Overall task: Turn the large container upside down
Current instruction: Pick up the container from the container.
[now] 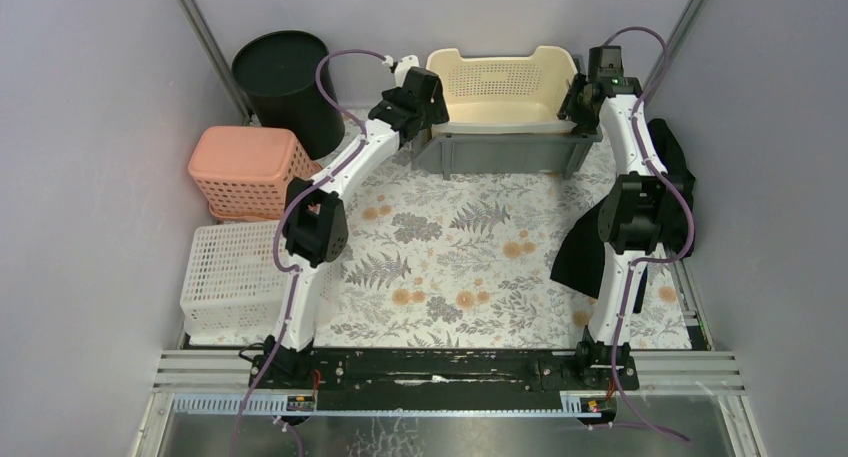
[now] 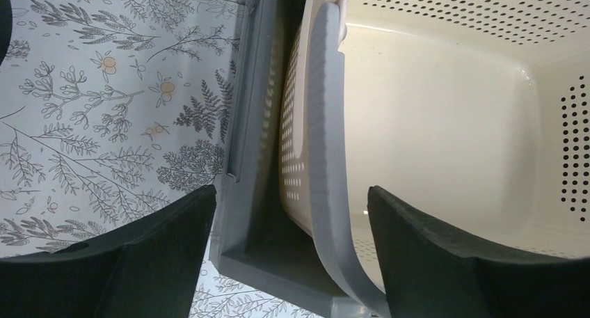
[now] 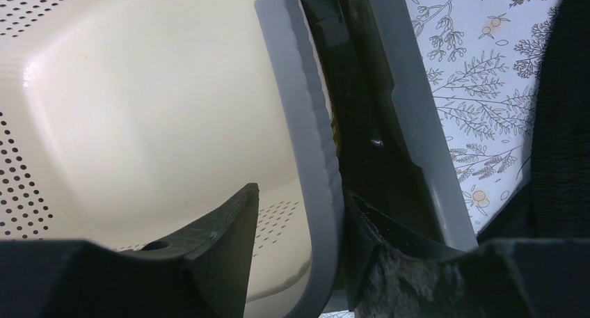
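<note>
The large container (image 1: 500, 82) is a cream perforated basket with a grey rim. It stands upright inside a low grey bin (image 1: 510, 155) at the back middle of the table. My left gripper (image 1: 432, 102) is at its left end, open. Its jaws straddle both the bin's wall (image 2: 243, 220) and the basket's rim (image 2: 327, 158), touching neither. My right gripper (image 1: 580, 102) is at the right end, open. One finger (image 3: 222, 241) is inside the basket, apart from the rim (image 3: 313, 158). The other finger (image 3: 389, 241) sits between the rim and the bin wall, against the rim.
A black bucket (image 1: 285, 82) stands at the back left. In front of it sit an orange basket (image 1: 250, 172) and a white basket (image 1: 235, 277). A black cloth (image 1: 590, 247) lies by the right arm. Flowered matting (image 1: 460, 257) covers the table.
</note>
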`<state>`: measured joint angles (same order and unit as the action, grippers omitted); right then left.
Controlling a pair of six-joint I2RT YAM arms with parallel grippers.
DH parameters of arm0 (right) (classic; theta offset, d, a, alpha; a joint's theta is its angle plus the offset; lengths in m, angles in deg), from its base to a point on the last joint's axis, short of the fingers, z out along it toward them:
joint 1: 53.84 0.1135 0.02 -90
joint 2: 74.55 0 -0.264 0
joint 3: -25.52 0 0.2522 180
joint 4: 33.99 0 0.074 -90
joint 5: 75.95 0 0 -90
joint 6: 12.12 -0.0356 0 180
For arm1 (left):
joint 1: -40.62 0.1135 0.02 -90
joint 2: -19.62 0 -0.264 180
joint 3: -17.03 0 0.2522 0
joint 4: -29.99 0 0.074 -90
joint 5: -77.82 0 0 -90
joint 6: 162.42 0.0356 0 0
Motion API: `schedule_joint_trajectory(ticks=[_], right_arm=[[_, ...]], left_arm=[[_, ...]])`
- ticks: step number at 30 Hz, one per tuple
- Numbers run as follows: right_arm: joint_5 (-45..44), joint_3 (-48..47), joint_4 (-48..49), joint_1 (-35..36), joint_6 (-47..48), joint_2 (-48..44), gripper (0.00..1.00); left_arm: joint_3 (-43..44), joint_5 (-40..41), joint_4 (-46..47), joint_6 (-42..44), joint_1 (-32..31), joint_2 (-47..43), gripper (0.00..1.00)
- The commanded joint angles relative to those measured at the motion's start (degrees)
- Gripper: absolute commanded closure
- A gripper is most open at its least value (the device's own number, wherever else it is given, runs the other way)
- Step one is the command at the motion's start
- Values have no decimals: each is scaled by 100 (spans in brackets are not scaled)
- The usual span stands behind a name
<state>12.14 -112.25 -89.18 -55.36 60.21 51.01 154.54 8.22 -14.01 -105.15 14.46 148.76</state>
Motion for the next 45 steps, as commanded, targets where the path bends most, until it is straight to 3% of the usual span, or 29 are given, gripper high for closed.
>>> schedule_joint_trajectory(ticks=[1,8,13,20,27,35,45], right_arm=[[63,50,-4,-15,1,-26,51],[153,60,4,-18,43,12,71],[204,-26,-1,-15,54,52,99],[318,-69,54,-15,19,25,100],[379,94,416,-15,-23,-318,100],[479,-381,392,-14,-201,-506,100],[656,-207,769,-15,-251,-1100,100]], left_arm=[[158,161,-254,214,3,298,16],[311,-7,-264,185,31,398,37],[382,-164,-216,147,53,438,58],[446,-288,-23,155,73,397,76],[552,-349,283,170,75,238,84],[559,-684,758,39,75,-64,86],[576,-792,922,39,73,-388,88]])
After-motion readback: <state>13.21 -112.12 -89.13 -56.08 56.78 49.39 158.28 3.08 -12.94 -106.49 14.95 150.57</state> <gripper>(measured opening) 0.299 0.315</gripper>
